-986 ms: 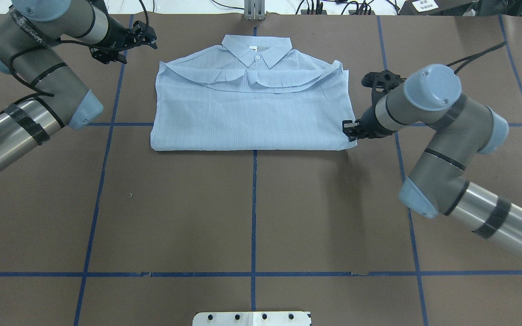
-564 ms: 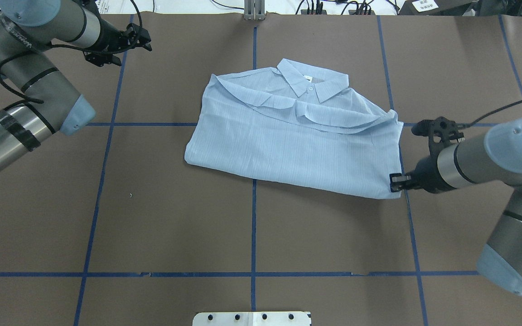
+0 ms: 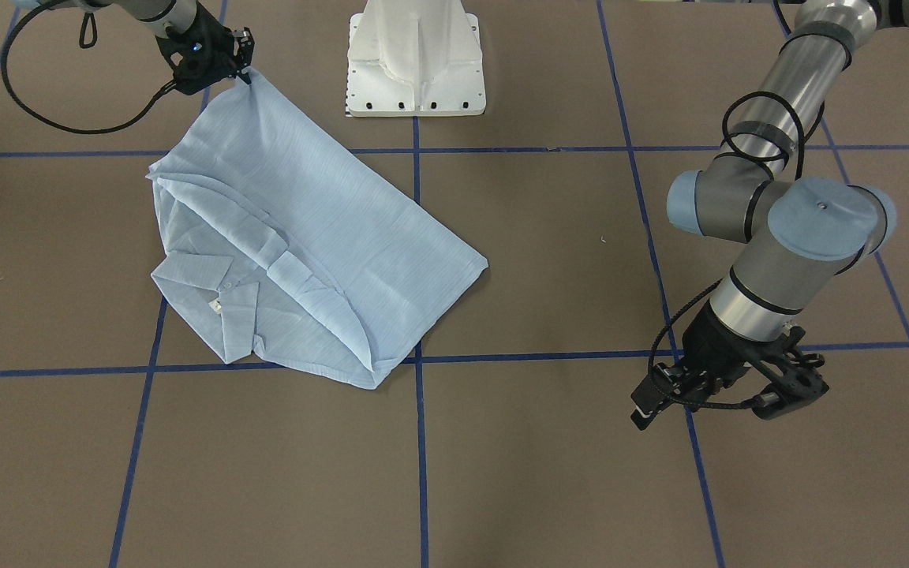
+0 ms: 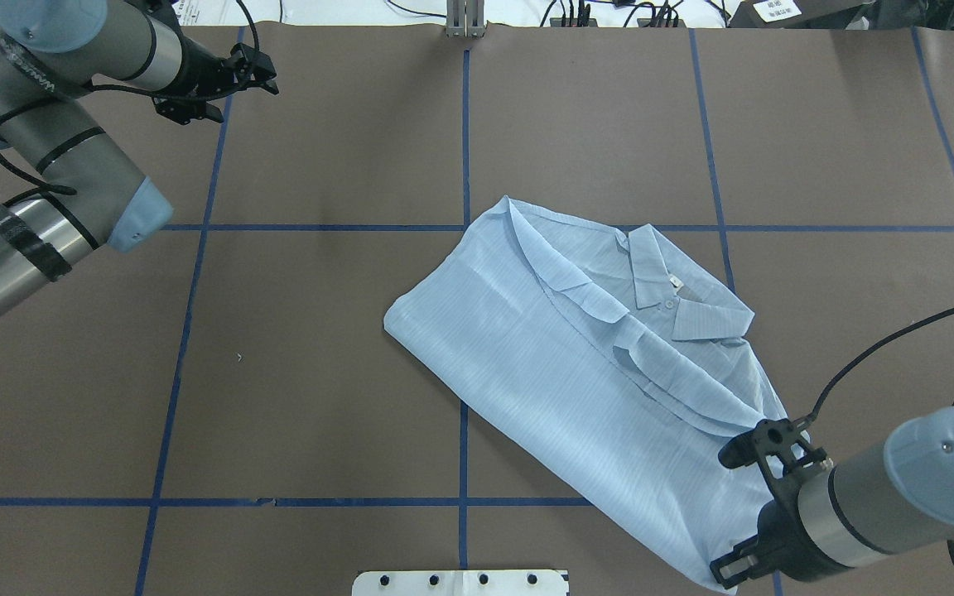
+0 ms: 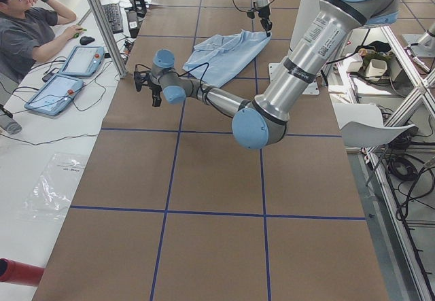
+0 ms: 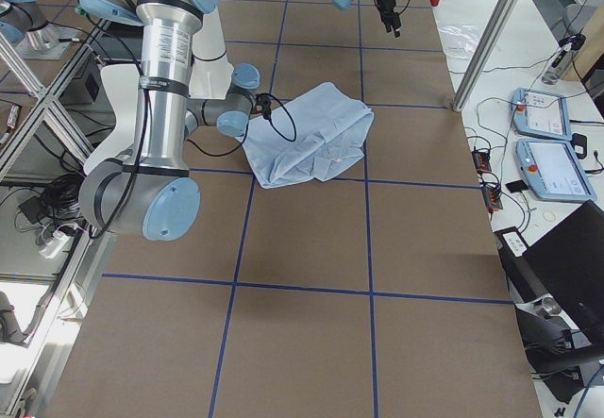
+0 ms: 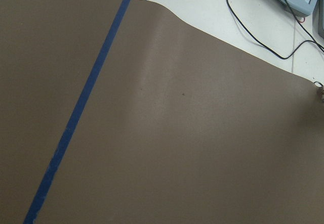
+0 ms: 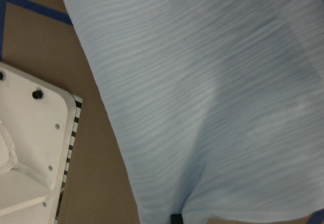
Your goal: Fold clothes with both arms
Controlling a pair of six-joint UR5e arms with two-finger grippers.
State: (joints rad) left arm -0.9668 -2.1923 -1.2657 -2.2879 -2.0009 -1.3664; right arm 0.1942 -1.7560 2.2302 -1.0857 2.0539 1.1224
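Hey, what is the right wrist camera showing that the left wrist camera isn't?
Only the right wrist view shows the pale blue shirt, which fills most of the frame, and a corner of the white base plate with its bolt holes. Only the left wrist view shows the white surface beyond the table's edge, with a black cable lying on it. Both show the brown table covering and blue tape.

Pale blue shirt (image 6: 316,135) (folded, askew) beside near arm (image 6: 159,69)
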